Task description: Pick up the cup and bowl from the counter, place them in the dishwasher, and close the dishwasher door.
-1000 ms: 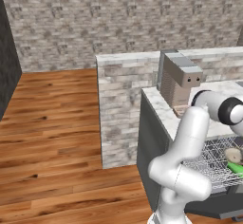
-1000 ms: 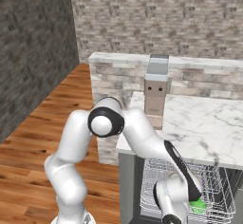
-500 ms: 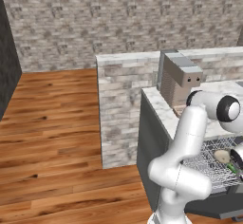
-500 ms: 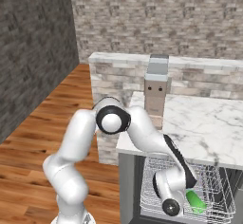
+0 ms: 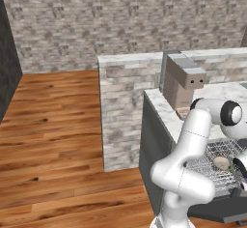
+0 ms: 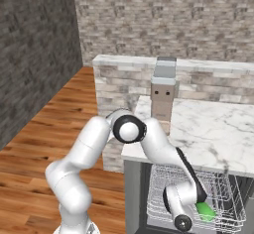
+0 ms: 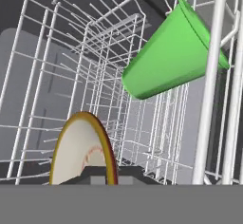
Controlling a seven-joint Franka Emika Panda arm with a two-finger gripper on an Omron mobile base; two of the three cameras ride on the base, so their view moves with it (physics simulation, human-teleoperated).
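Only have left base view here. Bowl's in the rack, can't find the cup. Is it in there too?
Observer: Yes. The right base view shows the cup inside the wire rack, at the near right side, beside the robot's wrist.
Operator: Upright?
Observer: No. In the hand view it lies tipped on its side among the rack wires, with its mouth towards the upper right of that view.
Operator: And the bowl, flat or not? Just a blob for me.
Observer: Not flat. The hand view shows the bowl held tilted by its rim in the gripper, pale inside facing the camera, apart from the cup.
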